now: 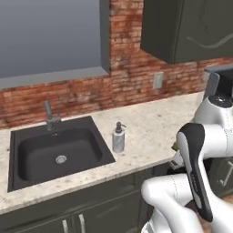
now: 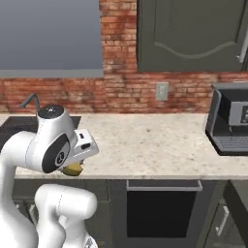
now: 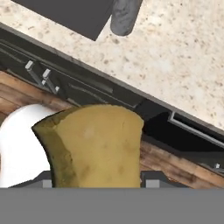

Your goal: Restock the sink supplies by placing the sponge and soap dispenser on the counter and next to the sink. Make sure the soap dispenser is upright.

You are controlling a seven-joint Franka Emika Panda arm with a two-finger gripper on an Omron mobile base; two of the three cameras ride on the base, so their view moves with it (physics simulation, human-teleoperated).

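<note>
1. The gripper (image 3: 98, 186) is clenched on the sponge (image 3: 94, 146): in the hand view the yellowish-olive block sits between the two finger tips at 6 o'clock and reaches up to the middle of the picture.
2. In the right base view the sponge (image 2: 72, 169) peeks out under the white hand at about 8 o'clock, level with the front edge of the counter (image 2: 160, 145) and out in front of it, over the dark cabinet fronts.
3. The hand view looks past the sponge at the counter (image 3: 175, 65), whose front edge runs as a slant from 9 o'clock toward 4 o'clock; below that edge lie cabinet fronts with handles and a wooden floor.
4. The soap dispenser (image 1: 119, 137) stands upright on the counter (image 1: 154, 123), just beside the right rim of the sink (image 1: 54, 152), at about the middle of the left base view. In the hand view its grey body (image 3: 124, 15) shows at 12 o'clock, next to a corner of the sink (image 3: 74, 13).
5. From the dispenser toward 3 o'clock in the left base view the worktop is bare stone up to the arm. In the right base view the same bare stretch runs from the arm to a coffee machine (image 2: 230, 118) at 3 o'clock.
6. The faucet (image 1: 50, 116) rises at the back rim of the basin, toward the brick wall (image 1: 132, 68).
</note>
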